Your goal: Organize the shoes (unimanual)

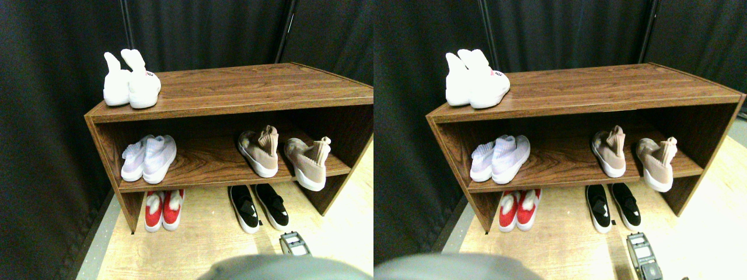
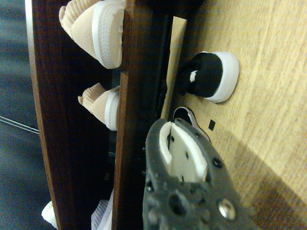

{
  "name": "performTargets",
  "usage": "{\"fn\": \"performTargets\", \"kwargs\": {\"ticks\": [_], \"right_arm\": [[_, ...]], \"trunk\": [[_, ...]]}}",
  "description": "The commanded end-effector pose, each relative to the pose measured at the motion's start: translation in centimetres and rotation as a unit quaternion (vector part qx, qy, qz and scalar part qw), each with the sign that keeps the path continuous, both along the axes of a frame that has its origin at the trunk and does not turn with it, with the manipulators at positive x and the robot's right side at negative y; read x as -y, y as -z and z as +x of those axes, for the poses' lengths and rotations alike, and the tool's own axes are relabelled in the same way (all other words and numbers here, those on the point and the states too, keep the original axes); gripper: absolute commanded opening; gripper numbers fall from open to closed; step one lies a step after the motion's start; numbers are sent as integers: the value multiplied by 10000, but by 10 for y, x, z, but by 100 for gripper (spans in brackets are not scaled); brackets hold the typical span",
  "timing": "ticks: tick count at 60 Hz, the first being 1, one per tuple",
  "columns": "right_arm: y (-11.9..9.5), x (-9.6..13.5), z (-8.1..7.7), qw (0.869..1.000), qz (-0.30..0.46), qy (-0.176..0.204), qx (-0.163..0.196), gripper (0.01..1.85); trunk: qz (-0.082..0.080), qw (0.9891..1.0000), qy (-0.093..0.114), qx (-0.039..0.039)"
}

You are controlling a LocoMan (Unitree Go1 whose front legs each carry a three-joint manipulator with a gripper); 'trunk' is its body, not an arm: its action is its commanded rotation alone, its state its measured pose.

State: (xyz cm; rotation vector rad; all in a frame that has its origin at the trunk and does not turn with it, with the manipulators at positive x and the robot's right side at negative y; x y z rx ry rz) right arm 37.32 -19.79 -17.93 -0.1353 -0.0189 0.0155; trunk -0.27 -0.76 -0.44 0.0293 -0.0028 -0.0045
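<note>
The two beige-tan shoes stand on the middle shelf, right side, heels toward me. The left shoe (image 1: 259, 150) sits fully on the board. The right shoe (image 1: 308, 163) is set apart from it, angled, its heel hanging over the shelf's front edge. In the wrist view both shoes (image 2: 96, 28) (image 2: 103, 103) show beyond the shelf board (image 2: 125, 120). My right gripper (image 1: 293, 244) is low over the floor in front of the shelf, below the shoes and touching nothing; the wrist view shows the gripper (image 2: 182, 143) close to the board's edge.
The wooden shelf unit (image 1: 233, 87) carries a white high-collared pair (image 1: 131, 81) on top and a pale lilac pair (image 1: 149, 157) on the middle shelf's left. On the floor beneath are a red pair (image 1: 163, 210) and a black pair (image 1: 258, 207) (image 2: 213, 76). Dark curtains hang behind.
</note>
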Motion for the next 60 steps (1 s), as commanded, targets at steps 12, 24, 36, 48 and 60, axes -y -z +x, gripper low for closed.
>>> {"fn": "performTargets", "kwargs": {"ticks": [12, 24, 36, 48, 60], "right_arm": [[-9, 0, 0, 9998, -61, 11, 200, 33], [-9, 0, 0, 9996, -45, -27, 291, 32], [-11, 1, 1, 9976, 177, -182, 642, 29], [-21, 6, 4, 9961, 369, -116, 797, 34], [-32, 12, 4, 9910, 609, -447, 1106, 38]], "trunk": [[-65, 10000, -16, 16], [-65, 10000, -13, 32], [-52, 9999, 4, 135], [-80, 9996, 61, 248], [-86, 9993, 128, 339]]}}
